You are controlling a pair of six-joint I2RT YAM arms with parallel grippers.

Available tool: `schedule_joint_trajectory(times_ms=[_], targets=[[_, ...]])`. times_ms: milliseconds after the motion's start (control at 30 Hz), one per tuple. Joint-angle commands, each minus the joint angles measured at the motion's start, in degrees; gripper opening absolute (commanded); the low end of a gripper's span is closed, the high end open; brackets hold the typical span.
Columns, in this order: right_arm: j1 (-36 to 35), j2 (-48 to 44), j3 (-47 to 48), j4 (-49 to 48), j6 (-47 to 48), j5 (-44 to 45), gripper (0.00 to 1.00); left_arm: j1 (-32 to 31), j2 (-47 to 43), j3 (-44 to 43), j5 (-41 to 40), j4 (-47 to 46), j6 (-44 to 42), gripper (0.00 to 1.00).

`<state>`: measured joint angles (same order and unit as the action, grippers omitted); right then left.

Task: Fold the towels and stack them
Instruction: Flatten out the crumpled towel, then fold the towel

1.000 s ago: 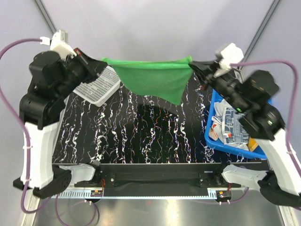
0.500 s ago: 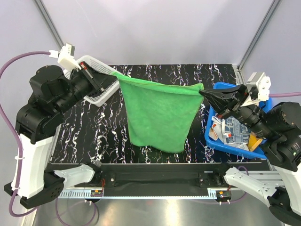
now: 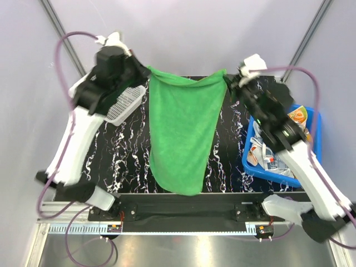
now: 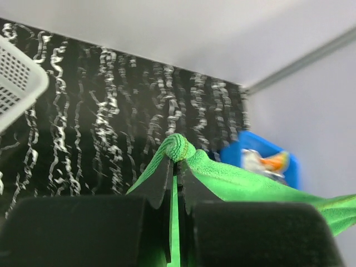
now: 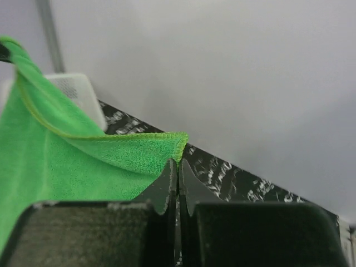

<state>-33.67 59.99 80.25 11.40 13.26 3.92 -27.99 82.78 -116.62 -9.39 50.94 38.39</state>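
top external view: a plain green cloth towel [image 3: 181,133] hangs spread in the air. its two upper corners are held high toward the far side, and its lower end droops to a rounded tip near the front edge of the black white-veined surface [image 3: 122,161]. whether that tip touches the surface i cannot tell. the left gripper [image 3: 148,71] is clamped on the towel's left corner; in the left wrist view its jaws press together with a bunched green hem poking out at the tips. the right gripper [image 3: 226,78] is pinched on the right corner, and the right wrist view shows its jaws closed on the stitched edge. the top edge sags a little between them. a white mesh plastic basket [image 3: 123,104] sits under the left arm, and a blue plastic tub [image 3: 278,173] at the right holds patterned cloth [image 3: 267,150].

judging from this, the step in hand is spreading the towel out before the first fold. the next move calls for lowering both corners together with the top edge taut, so the cloth lands flat on the surface without bunching.
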Motion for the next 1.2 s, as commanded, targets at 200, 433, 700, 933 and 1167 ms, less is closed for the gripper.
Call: schedule_joint_trajectory(times_ms=[200, 433, 700, 933, 1167], targets=[[17.75, 21.3, -3.78, -18.77, -0.42, -13.13, 0.0, 9.52, 19.51, 4.64, 11.73, -28.39, -5.79, 0.0], [24.0, 35.71, 0.87, -23.52, -0.86, -19.12, 0.0, 12.96, 33.75, -3.35, 21.5, -36.51, -4.12, 0.0], [25.41, 42.23, 4.83, -23.35, -0.68, -21.94, 0.0, 13.84, 41.49, -4.32, 31.26, -46.89, -5.78, 0.0], [25.41, 46.97, 5.62, -24.22, -4.2, -21.85, 0.0, 14.28, 45.27, -0.47, 33.2, -49.08, -6.14, 0.0], [25.41, 49.53, 5.62, -21.34, -5.96, -23.17, 0.0, 15.15, 47.47, -1.41, 32.24, -42.71, -7.54, 0.0]])
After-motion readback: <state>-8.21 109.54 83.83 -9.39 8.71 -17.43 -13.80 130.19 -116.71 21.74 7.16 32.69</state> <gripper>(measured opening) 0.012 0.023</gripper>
